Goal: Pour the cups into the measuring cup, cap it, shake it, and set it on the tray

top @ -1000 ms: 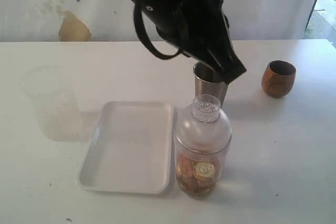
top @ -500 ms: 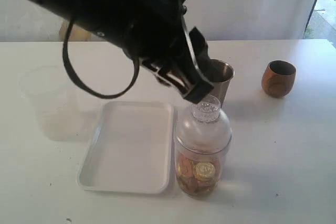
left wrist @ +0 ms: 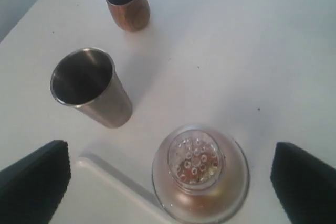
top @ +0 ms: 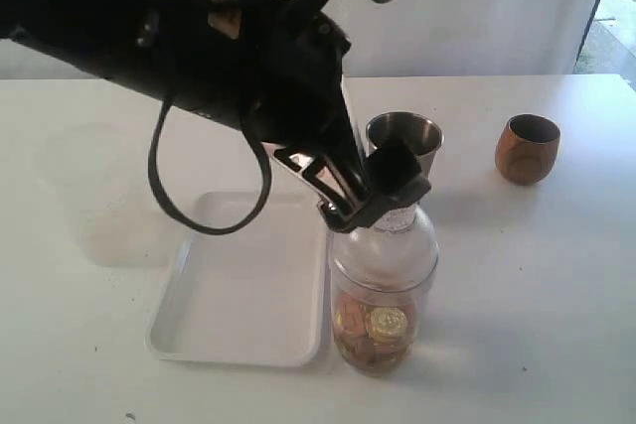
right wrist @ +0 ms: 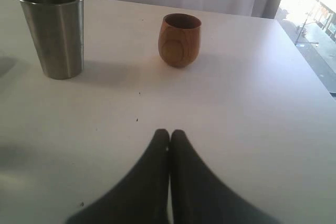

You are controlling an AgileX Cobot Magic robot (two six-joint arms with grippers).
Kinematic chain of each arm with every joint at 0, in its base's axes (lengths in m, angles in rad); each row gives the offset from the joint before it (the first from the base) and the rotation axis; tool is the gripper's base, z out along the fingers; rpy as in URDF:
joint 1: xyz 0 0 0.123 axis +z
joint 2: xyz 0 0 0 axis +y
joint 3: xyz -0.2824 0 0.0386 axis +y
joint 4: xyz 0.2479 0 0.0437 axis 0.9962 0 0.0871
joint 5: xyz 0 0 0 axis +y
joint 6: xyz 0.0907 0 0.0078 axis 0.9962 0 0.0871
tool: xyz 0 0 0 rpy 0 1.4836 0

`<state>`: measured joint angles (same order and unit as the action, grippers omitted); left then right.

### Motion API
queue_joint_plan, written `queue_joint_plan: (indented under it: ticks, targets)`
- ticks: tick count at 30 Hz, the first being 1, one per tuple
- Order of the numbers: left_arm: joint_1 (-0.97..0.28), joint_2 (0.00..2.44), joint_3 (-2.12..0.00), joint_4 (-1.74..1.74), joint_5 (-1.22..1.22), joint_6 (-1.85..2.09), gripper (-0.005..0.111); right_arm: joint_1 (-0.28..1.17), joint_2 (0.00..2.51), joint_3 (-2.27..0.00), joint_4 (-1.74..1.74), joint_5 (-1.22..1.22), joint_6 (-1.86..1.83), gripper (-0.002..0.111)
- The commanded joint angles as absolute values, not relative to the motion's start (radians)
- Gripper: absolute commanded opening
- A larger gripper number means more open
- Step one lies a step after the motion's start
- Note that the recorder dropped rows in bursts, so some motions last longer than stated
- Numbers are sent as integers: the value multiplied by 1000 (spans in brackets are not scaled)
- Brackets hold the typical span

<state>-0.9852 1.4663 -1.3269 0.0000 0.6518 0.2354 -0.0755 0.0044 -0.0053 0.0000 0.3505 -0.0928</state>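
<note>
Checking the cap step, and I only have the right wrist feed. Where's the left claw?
Observer: The left claw is open, with its fingers on either side of the lid on the measuring cup.
Operator: Gripping it?
Observer: No. The left wrist view shows clear gaps between both fingers and the lid.
Operator: Is it placed?
Observer: Not yet. It stands on the table beside the tray, not on it.
</note>
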Motion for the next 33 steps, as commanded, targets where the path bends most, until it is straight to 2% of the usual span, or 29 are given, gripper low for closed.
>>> queue_joint_plan:
  ticks: [1,2,16,18,21,25,33]
  targets:
    - [-989,1458,-1326,0,585,102,103,-82,0,0,0,351,-98,0]
    - [-989,1458,-1326,0,582,70,106,-82,0,0,0,351,-98,0]
    - [-996,1448,-1292,-39,611,106,105,-82,0,0,0,351,-98,0]
    - [-1016,1422,-1224,-90,483,171,105,-82,0,0,0,351,-98,0]
    - [-1063,1357,-1014,-163,118,242,105,-82,0,0,0,351,-98,0]
    - [-1104,1286,-760,-163,-200,216,105,-82,0,0,0,351,-98,0]
    - [-1086,1363,-443,-141,-613,100,105,-82,0,0,0,351,-98,0]
